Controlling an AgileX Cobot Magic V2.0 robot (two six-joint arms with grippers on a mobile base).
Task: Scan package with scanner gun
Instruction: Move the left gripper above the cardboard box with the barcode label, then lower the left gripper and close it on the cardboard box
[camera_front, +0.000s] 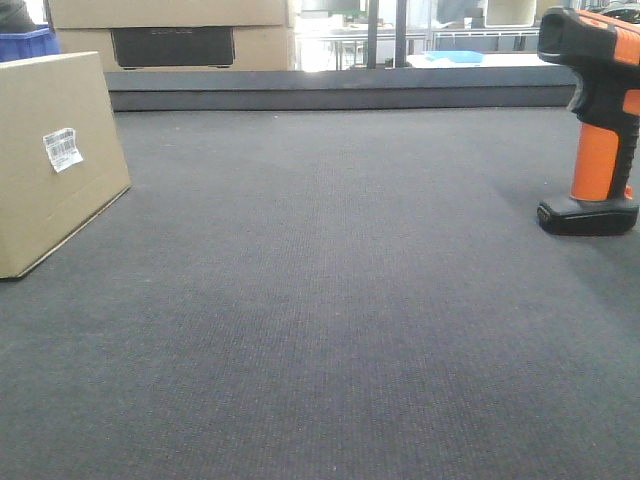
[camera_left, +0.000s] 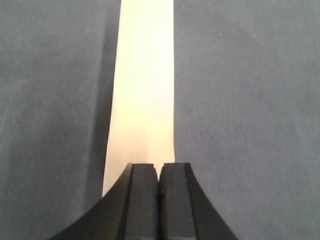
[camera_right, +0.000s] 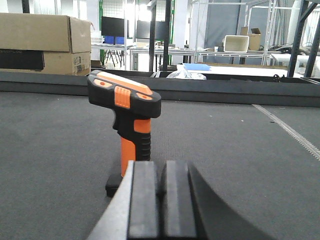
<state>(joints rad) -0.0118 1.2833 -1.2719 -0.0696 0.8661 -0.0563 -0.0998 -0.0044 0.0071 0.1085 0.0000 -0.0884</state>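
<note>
A dark grey, finely ribbed tabletop (camera_front: 330, 330) ends at a low dark ledge (camera_front: 340, 90) along its far side. Behind the ledge's left end stands a large cardboard box (camera_front: 262, 48) with a dark printed panel (camera_front: 172, 46), and a blue crate (camera_front: 28, 42) is further left. Behind the ledge's right part, a white table (camera_front: 510, 60) carries a flat blue item (camera_front: 455, 57). Farther behind the ledge are a white bin (camera_right: 236, 43), dark monitors (camera_right: 114, 26) and metal racking (camera_right: 299, 30). A pale strip (camera_right: 290, 132) crosses the tabletop before the ledge's right end.
</note>
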